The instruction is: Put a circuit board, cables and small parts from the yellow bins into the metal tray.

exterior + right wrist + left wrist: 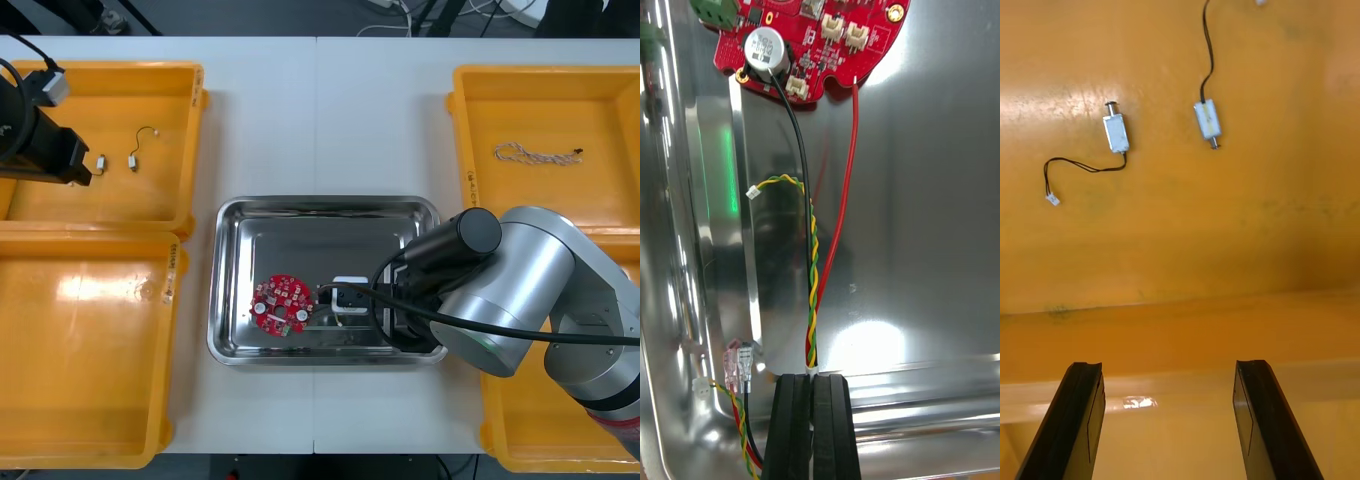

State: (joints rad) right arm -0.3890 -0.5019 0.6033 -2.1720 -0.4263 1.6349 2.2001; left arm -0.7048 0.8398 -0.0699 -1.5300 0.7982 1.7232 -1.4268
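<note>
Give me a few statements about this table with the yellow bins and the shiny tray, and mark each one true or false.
1. The round red circuit board lies inside the shiny metal tray. True.
2. The right gripper is open and holds nothing. False: it is down in the tray, shut on the red and yellow cable.
3. The left gripper is open above a yellow bin that holds two small metal parts. True.
4. A pale twisted cable lies in the tray beside the board. False: the pale twisted cable lies in the far yellow bin on the robot's right.
</note>
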